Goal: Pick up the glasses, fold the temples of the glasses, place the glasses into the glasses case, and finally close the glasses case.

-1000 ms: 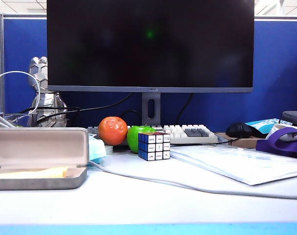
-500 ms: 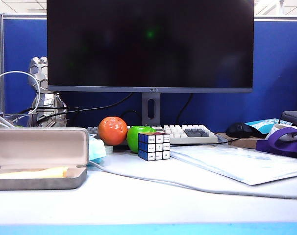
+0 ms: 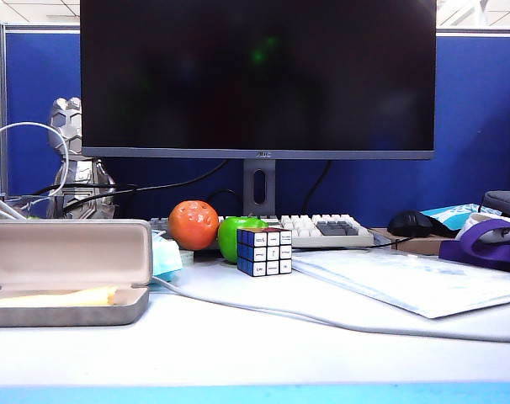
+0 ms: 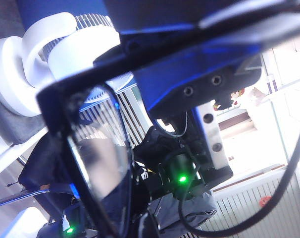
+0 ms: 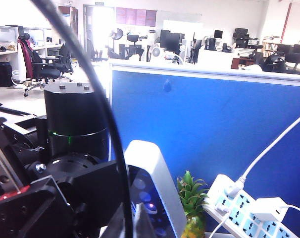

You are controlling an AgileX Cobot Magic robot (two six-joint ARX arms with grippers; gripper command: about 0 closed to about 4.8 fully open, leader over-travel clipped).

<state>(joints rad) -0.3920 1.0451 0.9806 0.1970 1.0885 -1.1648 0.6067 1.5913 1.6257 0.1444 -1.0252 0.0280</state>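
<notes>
Both outside exterior view: left gripper (image 4: pixel 189 74) upper centre beside the glasses (image 4: pixel 98 163), grip unclear; right gripper closed.

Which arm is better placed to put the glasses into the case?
Left, probably. The glasses fill the left wrist view, right at the left hand, and the open case lies left in the exterior view, where neither hand shows. The right wrist view shows no glasses.

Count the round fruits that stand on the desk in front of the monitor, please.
2. The round orange fruit stands left of the monitor stand. The round green apple sits beside it on the right, partly behind the colourful puzzle cube. Others may be hidden.
</notes>
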